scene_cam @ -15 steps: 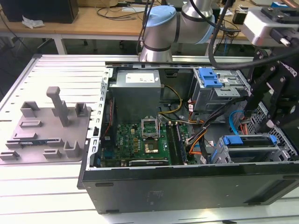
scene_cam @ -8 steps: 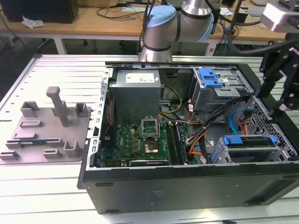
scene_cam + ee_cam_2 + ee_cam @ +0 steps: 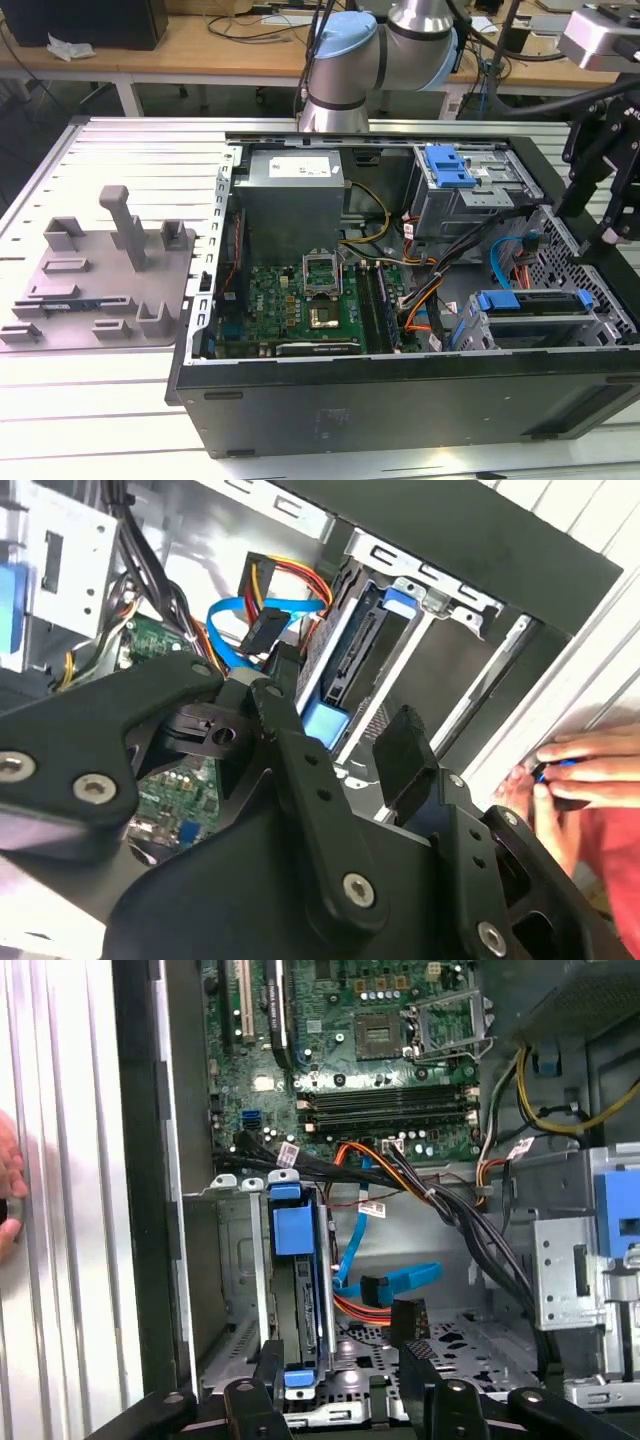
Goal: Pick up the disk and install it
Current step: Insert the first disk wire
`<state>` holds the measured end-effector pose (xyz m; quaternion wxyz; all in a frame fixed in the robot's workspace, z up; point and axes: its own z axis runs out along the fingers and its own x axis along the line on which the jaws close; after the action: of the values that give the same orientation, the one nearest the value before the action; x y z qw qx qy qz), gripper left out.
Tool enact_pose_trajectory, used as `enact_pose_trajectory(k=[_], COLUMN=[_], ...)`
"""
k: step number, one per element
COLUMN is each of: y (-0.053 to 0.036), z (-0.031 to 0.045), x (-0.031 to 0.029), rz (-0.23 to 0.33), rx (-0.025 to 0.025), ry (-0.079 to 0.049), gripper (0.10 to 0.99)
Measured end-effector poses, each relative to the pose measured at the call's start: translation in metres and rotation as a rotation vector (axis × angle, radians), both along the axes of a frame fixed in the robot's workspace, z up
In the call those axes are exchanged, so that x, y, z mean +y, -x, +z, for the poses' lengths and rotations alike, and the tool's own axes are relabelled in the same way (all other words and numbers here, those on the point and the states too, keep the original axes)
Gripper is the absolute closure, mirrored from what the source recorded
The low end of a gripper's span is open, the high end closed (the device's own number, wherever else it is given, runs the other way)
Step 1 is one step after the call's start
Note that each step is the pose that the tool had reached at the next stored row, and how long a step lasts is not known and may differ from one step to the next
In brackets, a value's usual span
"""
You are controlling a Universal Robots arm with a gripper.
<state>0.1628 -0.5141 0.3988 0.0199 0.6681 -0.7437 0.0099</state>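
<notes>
First wrist view, straight down on the disk (image 3: 303,1310): stood on edge in a slot of the grey cage (image 3: 235,1270), blue rail tabs at both ends, tucked into a corner of the open computer case (image 3: 140,1160). Second wrist view, same disk (image 3: 352,650) as a dark slab between two blue tabs, seated in the cage. Exterior view, disk (image 3: 530,303) in the cage at the case corner nearest the camera, toward the exterior view's right.

Released and grasping nothing, the tool (image 3: 340,1355), black fingers (image 3: 268,1365) spread wide, framing the disk's end from above without touching it. Seen in the exterior view as a black tool (image 3: 603,228) hanging over the case's rim at the exterior view's right, higher than the cage and apart from it.

Just beside the cage, a loose blue ribbon cable (image 3: 395,1282) and a bundle of orange wires (image 3: 355,1308). Beyond those, the green circuit board (image 3: 400,1070) flat on the case floor. Farther along the case, a second cage (image 3: 450,205) with a blue latch, and a big grey metal box (image 3: 290,195). Outside the case wall, a person's hand (image 3: 580,770) resting on the ribbed tabletop (image 3: 70,1210), fingertips pinched on something small and dark, too small to tell. Well apart on the tabletop, at the exterior view's left, a grey plastic tray (image 3: 100,270) with upright pegs.
</notes>
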Motion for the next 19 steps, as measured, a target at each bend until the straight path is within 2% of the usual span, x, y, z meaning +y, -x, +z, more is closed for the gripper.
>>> enact_pose_trajectory(k=[2, 3, 5, 7, 11, 12, 16, 19], y=[-0.0001, 0.0000, -0.0001, 0.0000, 0.0011, 0.0018, 0.0039, 0.0064], z=[-0.0016, -0.0018, -0.0022, -0.0026, -0.0040, -0.0046, -0.0059, -0.0083], x=[0.0002, 0.0023, 0.0064, 0.0129, 0.0272, 0.0313, 0.0419, 0.0590], rz=[-0.029, -0.031, -0.031, -0.031, -0.031, -0.031, -0.030, -0.029], rx=[-0.0040, -0.0154, -0.0241, -0.0296, -0.0379, -0.0392, -0.0419, -0.0460], ry=[0.010, 0.022, 0.033, 0.045, 0.083, 0.100, 0.151, 0.207], gripper=[0.510, 0.510, 0.510, 0.510, 0.510, 0.510, 0.510, 0.525])
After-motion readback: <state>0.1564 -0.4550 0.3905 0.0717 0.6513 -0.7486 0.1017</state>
